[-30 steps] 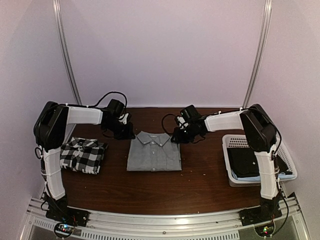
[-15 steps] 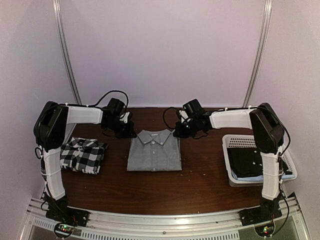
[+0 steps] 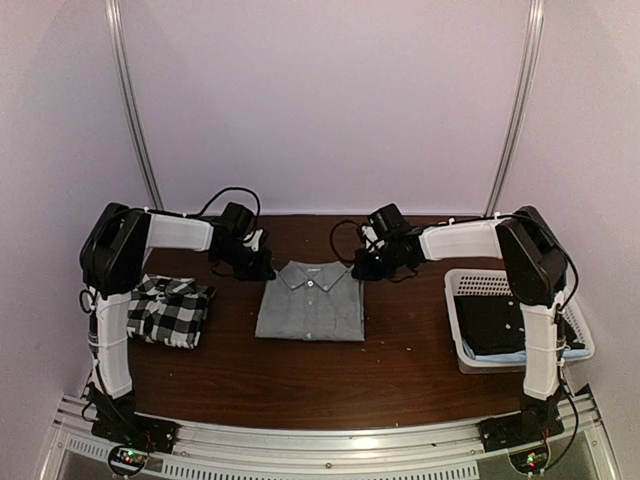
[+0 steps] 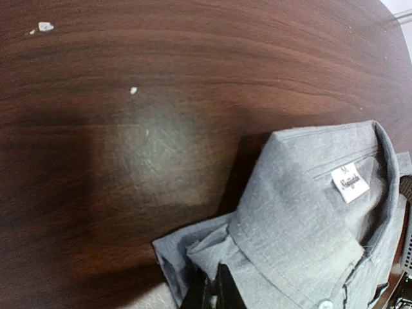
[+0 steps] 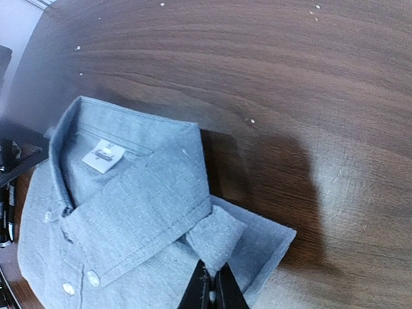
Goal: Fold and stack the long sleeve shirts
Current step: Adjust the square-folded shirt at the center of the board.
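Grey shirt (image 3: 310, 300) in left pincer (image 4: 212, 293), right pincer (image 5: 212, 286)

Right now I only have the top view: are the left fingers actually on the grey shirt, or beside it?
Observer: On it. The left gripper is shut on the grey shirt at the shoulder fold beside the collar.
Operator: And the right?
Observer: The right gripper is shut too, pinching the other shoulder fold.
Operator: Is the collar lying flat?
Observer: It is folded down, and a white label shows inside it.
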